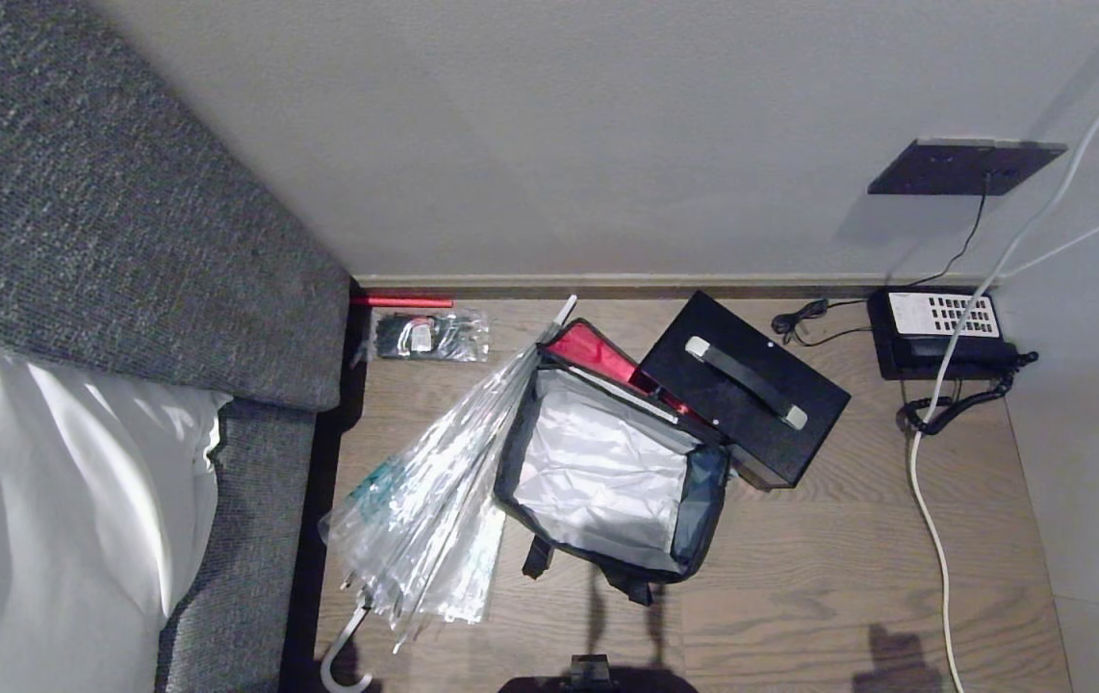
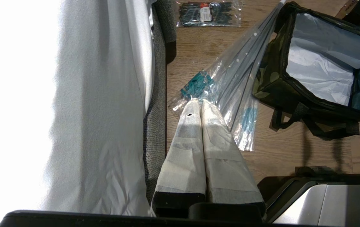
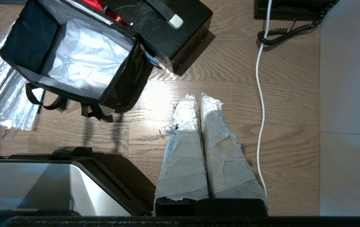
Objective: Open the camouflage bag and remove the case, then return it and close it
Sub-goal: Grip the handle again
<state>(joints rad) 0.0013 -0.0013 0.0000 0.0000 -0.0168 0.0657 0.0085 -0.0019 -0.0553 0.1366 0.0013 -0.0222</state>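
From the head camera we see the camouflage bag lying open on the wooden floor, silvery lining exposed, between the plastic-wrapped umbrella and the black case, which rests against its far corner. In the left wrist view our left gripper hangs with fingers pressed together above the umbrella. In the right wrist view our right gripper hovers over bare floor beside the bag, fingers together, holding nothing.

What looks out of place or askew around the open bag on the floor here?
The camouflage bag sits open and empty, silvery lining showing. The black case lies on the floor beside it, overlapping the flipped-back lid. A plastic-wrapped umbrella leans against the bag's other side.
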